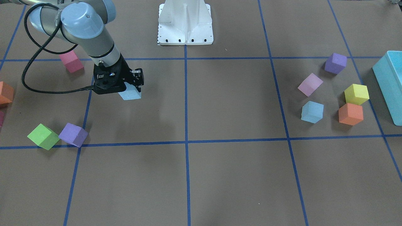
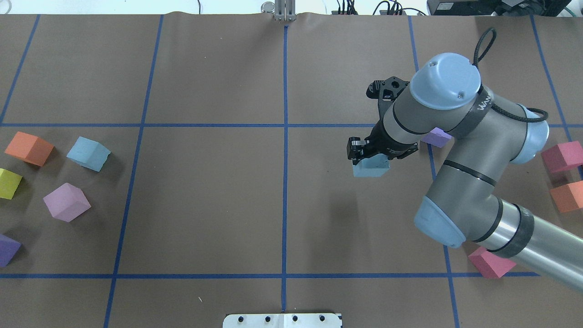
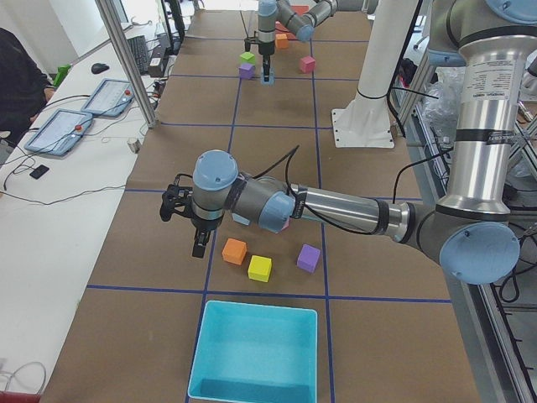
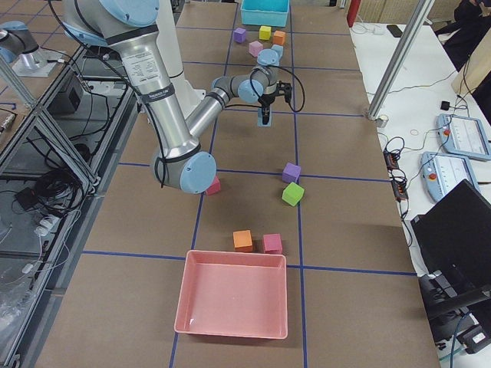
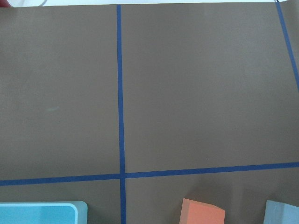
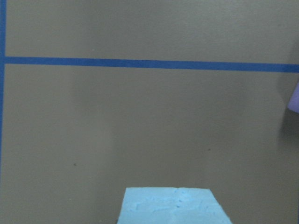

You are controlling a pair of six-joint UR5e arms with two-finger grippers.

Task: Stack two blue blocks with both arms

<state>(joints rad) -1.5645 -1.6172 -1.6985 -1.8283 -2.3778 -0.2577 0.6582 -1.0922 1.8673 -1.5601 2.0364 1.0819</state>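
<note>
One blue block (image 1: pixel 131 94) (image 2: pixel 371 167) lies square between the jaws of my right gripper (image 1: pixel 127 89) (image 2: pixel 372 157), which stands upright and shut on it, well above the table. That same block fills the bottom edge of the right wrist view (image 6: pixel 173 207). The other blue block (image 1: pixel 312 112) (image 2: pixel 88 153) rests alone on the table among coloured cubes, and its corner shows in the left wrist view (image 5: pixel 282 212). My left gripper (image 3: pixel 200 245) hangs above the table beside the orange cube. Only the exterior left view shows it, so I cannot tell whether it is open or shut.
Near the free blue block sit an orange cube (image 1: pixel 350 114), a yellow cube (image 1: pixel 356 94), a lilac cube (image 1: pixel 310 84), a purple cube (image 1: pixel 335 63) and the teal box (image 1: pixel 389 84). A green cube (image 1: pixel 43 136), purple cube (image 1: pixel 73 134) and pink cube (image 1: pixel 72 61) surround the right arm.
</note>
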